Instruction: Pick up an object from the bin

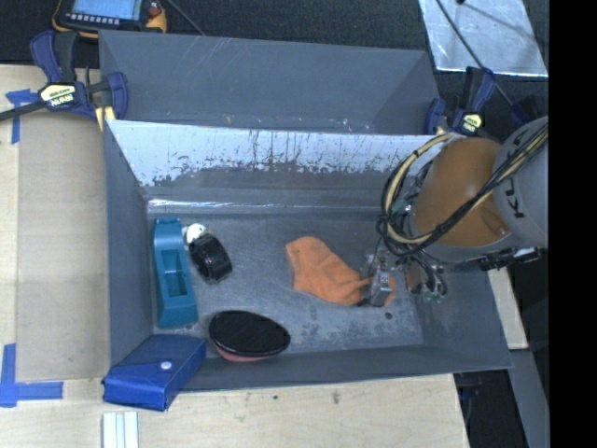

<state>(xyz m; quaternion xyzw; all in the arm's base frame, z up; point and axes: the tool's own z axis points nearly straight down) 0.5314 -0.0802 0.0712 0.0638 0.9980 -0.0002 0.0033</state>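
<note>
**Item 1, jaws.** Low over the floor of the grey bin (280, 157), toward its 3 o'clock side, at the 3 o'clock edge of the orange cloth (322, 269). I cannot tell whether they are parted or closed.

**Item 2, orange cloth.** Crumpled, mid-floor, at 9 o'clock from the jaws. I judge it the likely pick.

**Item 3, black oval brush (247, 334).** At 7 o'clock from the cloth, by the near wall.

**Item 4, small black-and-white piece (207, 255) and blue oblong block (173, 273).** Farther out at 9 o'clock, well apart from the jaws.

**Risks, my reading.**
- A pinch on the cloth's rim alone may slip free on lifting.
- Closing too low may scrape the bin floor.
- A hanging fold may drag.
</note>
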